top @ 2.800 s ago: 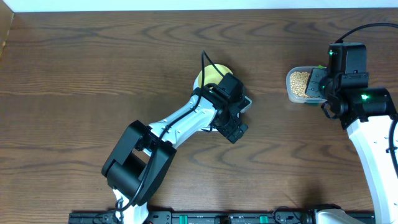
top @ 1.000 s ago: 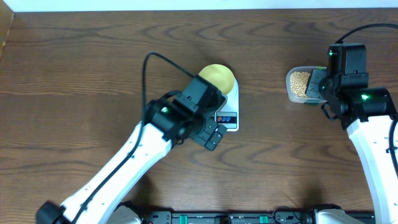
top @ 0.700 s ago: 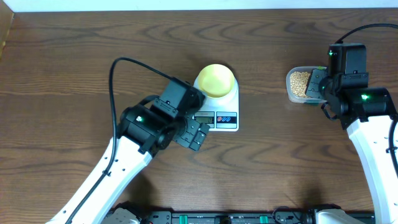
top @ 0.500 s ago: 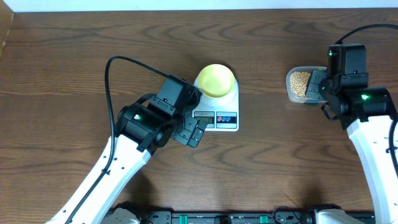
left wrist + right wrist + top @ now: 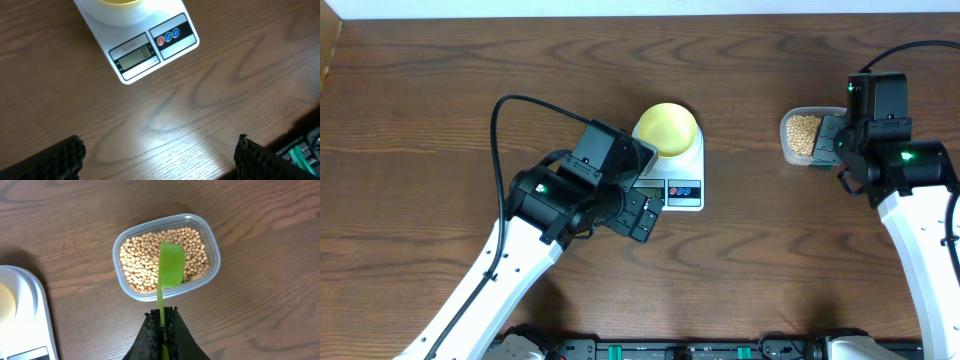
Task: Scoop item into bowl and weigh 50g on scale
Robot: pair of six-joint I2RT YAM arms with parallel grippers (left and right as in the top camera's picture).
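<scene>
**Chief:** Large items first.

**Inspector:** Brown wooden table (image 5: pixel 440 100). The left arm (image 5: pixel 510 270) reaches up from the lower left of the overhead frame. The right arm (image 5: pixel 920 220) fills the right edge. The scale (image 5: pixel 684 190) sits at centre, with its display and buttons along its lower edge.

**Chief:** Grippers?

**Inspector:** Left gripper (image 5: pixel 157 160): fingers wide apart with nothing between them. It hangs over bare wood just below the scale's lower left corner. Right gripper (image 5: pixel 162 325): jaws together, clamped on the handle of a green scoop (image 5: pixel 170 265).

**Chief:** Containers?

**Inspector:** A clear tub (image 5: pixel 216 265) is at the upper right of the overhead frame, well apart from the scale. A yellow bowl (image 5: pixel 667 129) stands on the scale's platform, and no contents are visible in it.

**Chief:** And the beans?

**Inspector:** The beans (image 5: pixel 137 265) are all in the tub, covering its floor.

**Chief:** What does the coming move turn on?

**Inspector:** The scoop's long axis. In the right wrist frame it runs straight up from the jaws at bottom centre to the blade over the middle of the tub. I cannot tell whether the blade touches the beans. They lie directly ahead of the jaws along that axis. The scale with the bowl is off at the left edge of that frame. The right arm is nearer the tub and holds the tool.

In my judgement the first load is not yet taken. The move calls for dipping the blade forward and down, then carrying it left to the bowl. The risk is beans rolling off the shallow blade on the crossing.
</scene>
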